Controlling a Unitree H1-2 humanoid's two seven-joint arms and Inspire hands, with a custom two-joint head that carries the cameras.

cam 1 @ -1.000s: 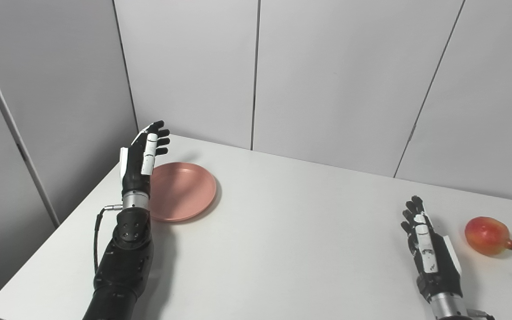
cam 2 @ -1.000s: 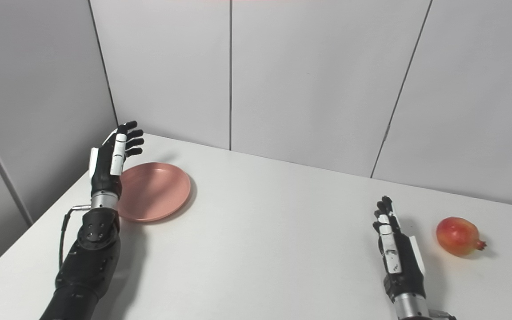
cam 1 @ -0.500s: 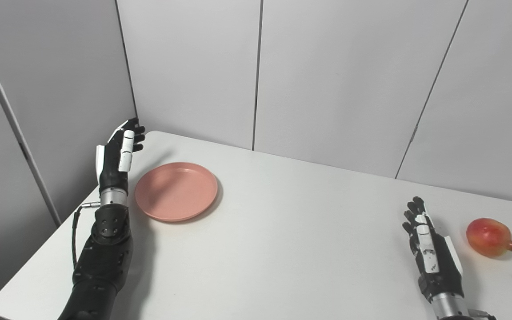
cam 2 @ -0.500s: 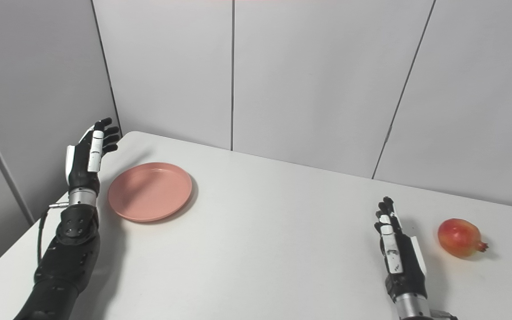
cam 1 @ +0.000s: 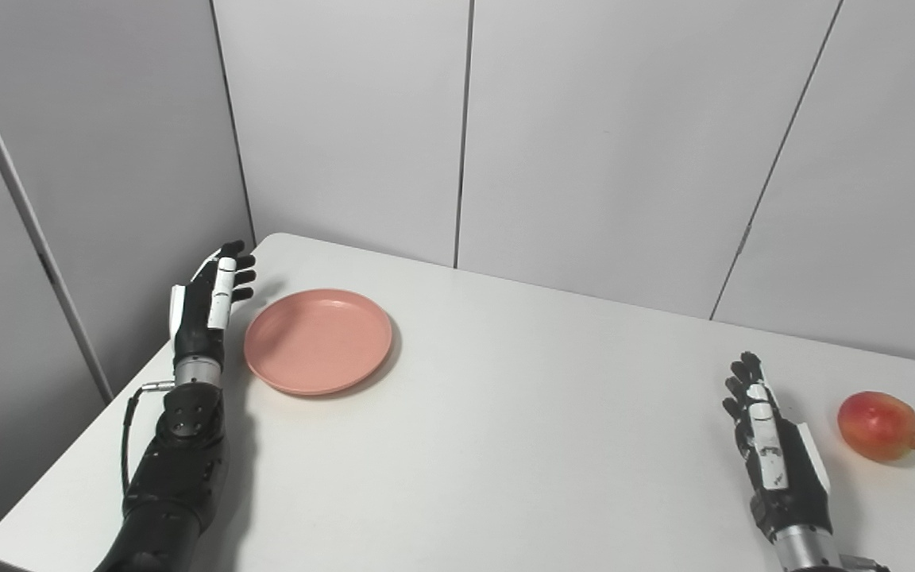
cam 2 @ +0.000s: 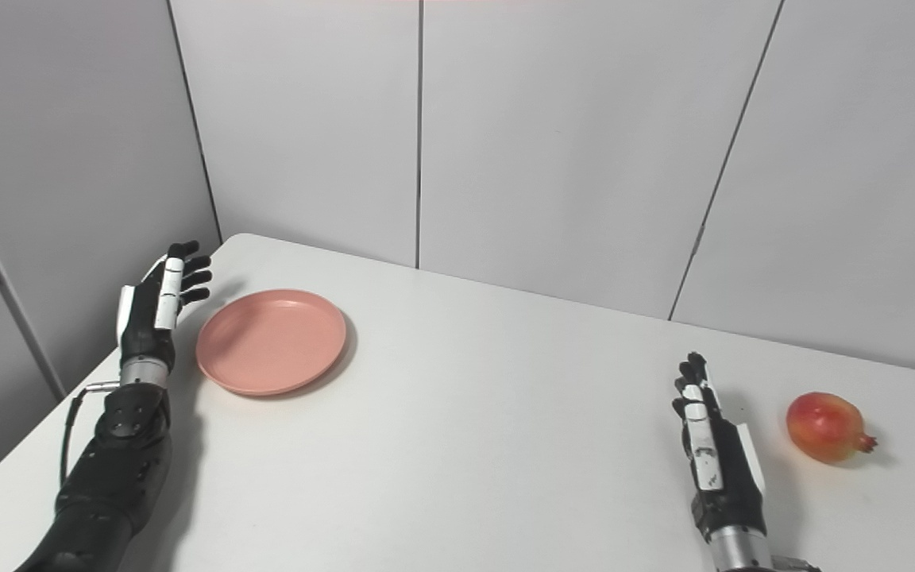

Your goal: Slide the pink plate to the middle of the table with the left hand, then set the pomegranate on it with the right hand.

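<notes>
Bare table point(cam 1: 537, 445) btwn plate point(cam 1: 318, 340) & pomegranate point(cam 1: 880, 425).

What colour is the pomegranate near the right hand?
The pomegranate is red blending into yellow-orange, clearest in the left eye view.

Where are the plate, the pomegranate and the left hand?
plate point(cam 1: 318, 340): left eye view, middle of its dish.
pomegranate point(cam 1: 880, 425): left eye view, middle of the fruit.
left hand point(cam 2: 149, 314): right eye view, back of the hand.

Bright, even light; soft shadows; sharp, no glare.
</notes>
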